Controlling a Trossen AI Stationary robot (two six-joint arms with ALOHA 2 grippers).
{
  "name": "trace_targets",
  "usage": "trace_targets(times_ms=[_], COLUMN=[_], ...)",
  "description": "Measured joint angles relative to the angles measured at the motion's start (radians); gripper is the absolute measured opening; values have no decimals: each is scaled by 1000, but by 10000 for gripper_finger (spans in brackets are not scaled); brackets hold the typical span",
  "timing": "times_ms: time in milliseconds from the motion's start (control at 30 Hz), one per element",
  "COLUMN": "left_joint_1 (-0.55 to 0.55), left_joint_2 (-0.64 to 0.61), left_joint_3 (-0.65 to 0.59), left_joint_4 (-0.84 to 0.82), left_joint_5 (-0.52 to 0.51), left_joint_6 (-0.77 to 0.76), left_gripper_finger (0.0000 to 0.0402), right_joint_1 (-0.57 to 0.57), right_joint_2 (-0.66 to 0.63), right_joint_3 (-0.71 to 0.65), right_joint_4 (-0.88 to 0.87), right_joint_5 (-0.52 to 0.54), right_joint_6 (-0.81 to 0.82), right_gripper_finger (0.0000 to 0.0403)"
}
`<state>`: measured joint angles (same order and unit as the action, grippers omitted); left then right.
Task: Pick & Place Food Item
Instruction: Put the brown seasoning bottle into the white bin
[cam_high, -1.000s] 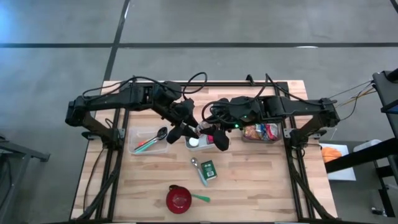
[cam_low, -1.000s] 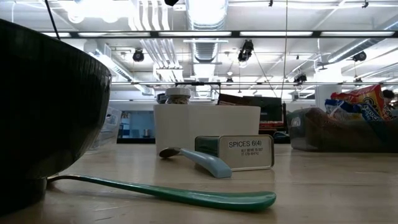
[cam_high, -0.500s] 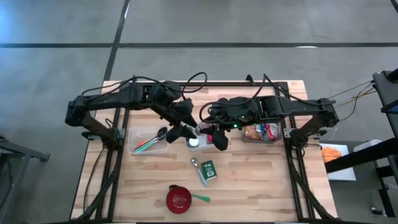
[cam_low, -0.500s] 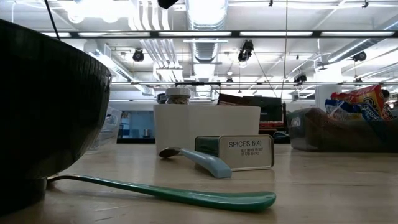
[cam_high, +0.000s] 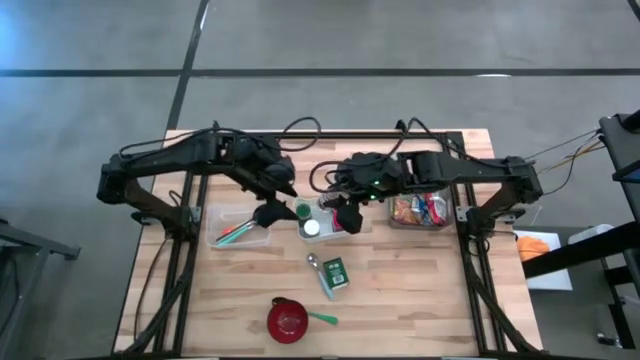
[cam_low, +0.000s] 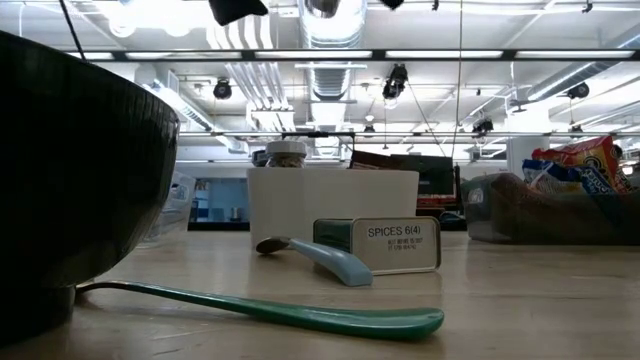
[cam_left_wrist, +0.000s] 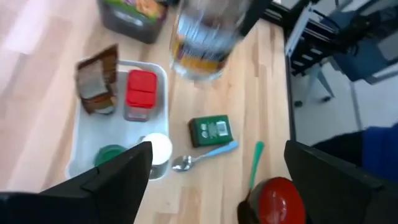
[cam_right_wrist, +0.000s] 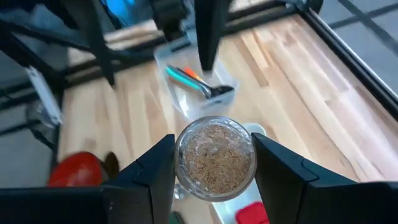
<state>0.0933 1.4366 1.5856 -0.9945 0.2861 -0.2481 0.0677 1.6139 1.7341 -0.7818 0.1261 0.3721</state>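
Note:
A glass jar (cam_right_wrist: 214, 158) full of brown grains hangs above the white tray (cam_high: 312, 236), with my right gripper (cam_right_wrist: 214, 155) shut on it. In the left wrist view the same jar (cam_left_wrist: 202, 37) shows blurred over the tray (cam_left_wrist: 106, 134). On that tray stand a red-lidded jar (cam_left_wrist: 141, 93), a brown packet (cam_left_wrist: 96, 84) and two more lidded jars. My left gripper (cam_high: 271, 213) hangs open to the tray's left, above the clear bin, with nothing between its fingers (cam_left_wrist: 118, 174). My right gripper pinches the jar's round glass wall (cam_right_wrist: 180, 165) between its two fingers, one on each side. The fingers slant down from the table's right. The jar is lifted clear above the tray, one round end toward the wrist camera.
A clear bin (cam_high: 240, 228) with utensils lies left of the tray, and a bin of snack bags (cam_high: 420, 212) lies to its right. Nearer the front are a green spice tin (cam_high: 335, 272), a light blue spoon (cam_high: 318, 268), and a red bowl (cam_high: 288, 320) with a green spoon.
My left gripper has opened and drawn back from the jar toward the table's left, tipping further down. My right gripper has kept its hold and sunk a little with the jar over the tray.

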Motion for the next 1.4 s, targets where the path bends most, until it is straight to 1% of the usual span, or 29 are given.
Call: trace_targets(times_ms=[100,233,567,700,800,933,1067,1400], left_joint_1=[0,-1,-1,-1,0,0,0,-1], left_joint_2=[-45,-115,-287,-325,-333,-340,-348,-360], left_joint_3=[-12,-65,-328,-390,-401,-400,-401,-401], left_joint_4=[7,56,264,313,315,319,314,314], left_joint_5=[-38,-92,-96,-96,-96,-96,-96,-96], left_joint_6=[-16,-48,-163,-195,-198,-199,-199,-207], left_gripper_finger=[369,369,370,370,370,370,370,370], right_joint_1=[-11,-34,-111,-140,-152,-171,-182,-190], right_joint_2=[27,76,134,173,213,262,311,398], right_joint_3=[-34,-77,-186,-220,-226,-222,-222,-222], right_joint_4=[2,8,72,126,157,172,179,247], right_joint_5=[-17,-51,-66,-105,-112,-147,-145,-145], right_joint_6=[-11,-9,-48,-89,-129,-172,-215,-253], right_gripper_finger=[172,172,172,172,172,172,172,172])
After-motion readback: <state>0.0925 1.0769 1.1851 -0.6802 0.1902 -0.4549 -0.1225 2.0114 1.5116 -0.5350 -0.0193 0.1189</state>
